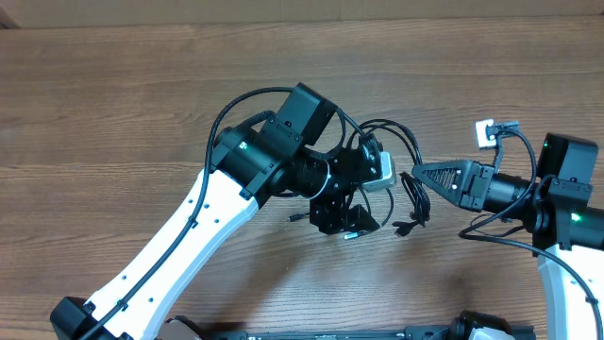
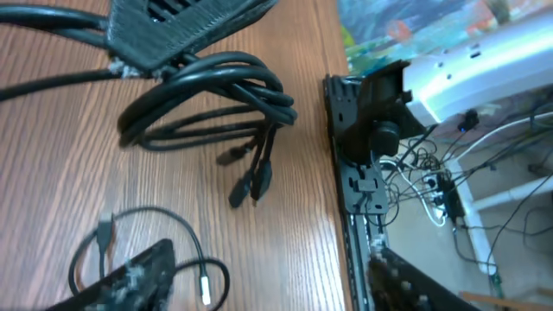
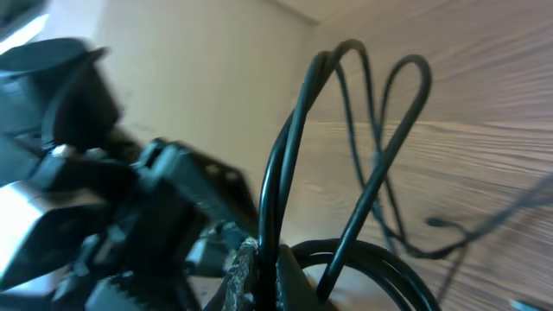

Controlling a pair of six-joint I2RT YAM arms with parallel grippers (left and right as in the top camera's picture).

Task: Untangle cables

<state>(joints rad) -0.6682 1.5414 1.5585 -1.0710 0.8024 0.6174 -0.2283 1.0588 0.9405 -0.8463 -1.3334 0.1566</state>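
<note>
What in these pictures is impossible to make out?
Overhead: the left arm covers part of the cable bundle, hiding how strands cross.
Left wrist: the bottom edge cuts off the left gripper; open or shut is unclear.
Right wrist: close-up blur; where the right gripper pinches the bundle is unclear.

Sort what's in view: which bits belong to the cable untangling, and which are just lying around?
Job:
- coiled cable bundle, clamped in the right pincer
- loose thin cord, lying flat with its plug ends free

Lying about:
- background wire clutter
</note>
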